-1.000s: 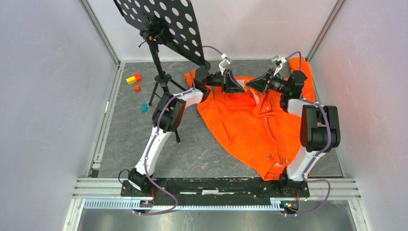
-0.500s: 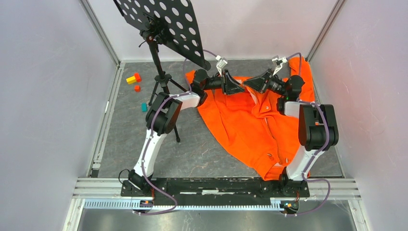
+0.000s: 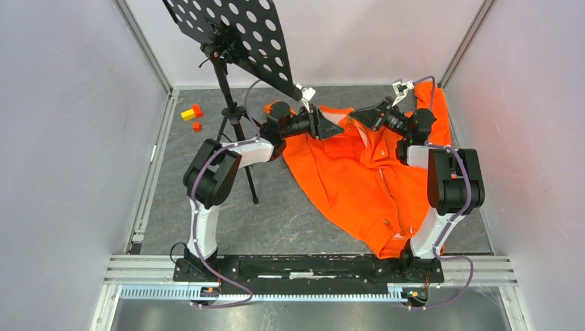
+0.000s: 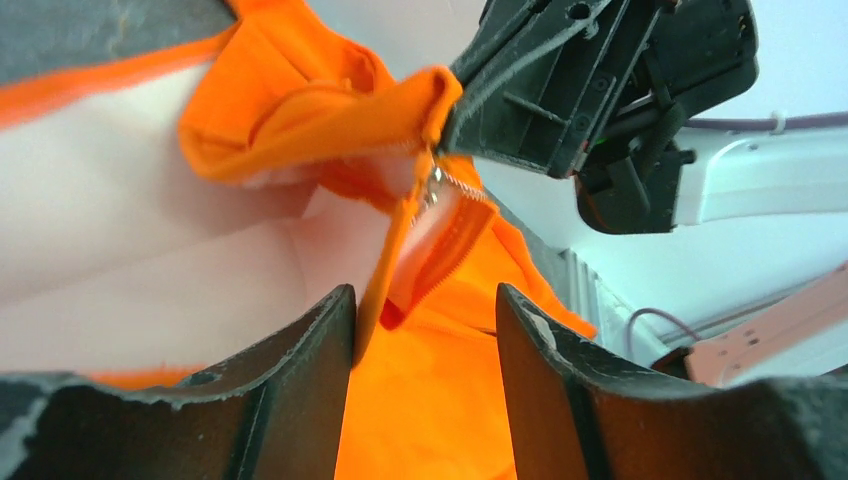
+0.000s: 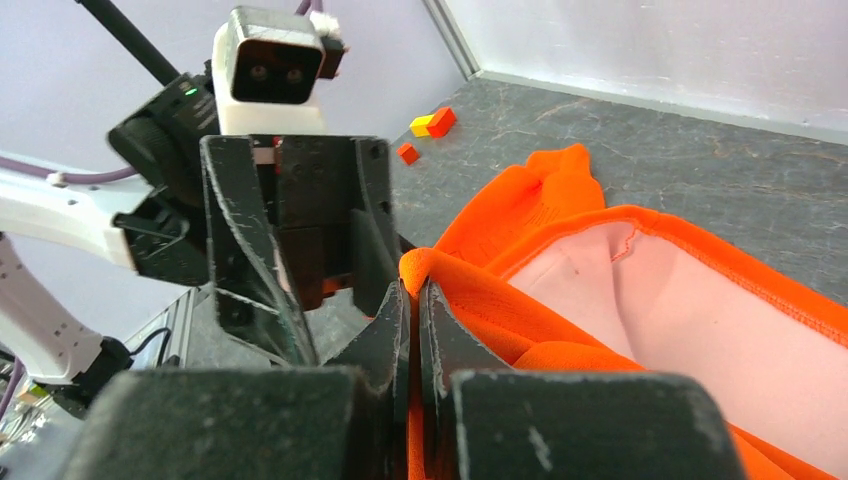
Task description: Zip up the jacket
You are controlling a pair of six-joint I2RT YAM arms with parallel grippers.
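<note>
Pinching a fold at the jacket's (image 3: pixel 359 172) far top edge: right gripper (image 3: pixel 361 118), fingers pressed together on orange cloth, fold held up off the table (image 3: pixel 290 214). Left gripper (image 3: pixel 336 128) faces it, just beside it, fingers spread. In the left wrist view a hanging cloth edge runs along the inner face of one finger (image 4: pixel 300 390), and nothing is clamped.

Jacket: bright orange with a pale lining (image 5: pixel 700 320). It is spread on the right half of the table, from the far right corner down to the right arm's base. The front is open at the top. The light zipper (image 4: pixel 455 215) hangs below the pinched fold, with a small metal slider (image 4: pixel 433 187) at its upper end. A few small round fasteners show on the front; I can't tell what kind.

Table: dark grey, mottled. Walls (image 3: pixel 69 138) are pale and plain, with metal frame posts in the far corners. A black music stand (image 3: pixel 234 34) with a perforated plate stands far left on a tripod. Small yellow and red blocks (image 3: pixel 191 112) lie left of it. A metal rail (image 3: pixel 310 265) at the near edge carries both arm bases.
</note>
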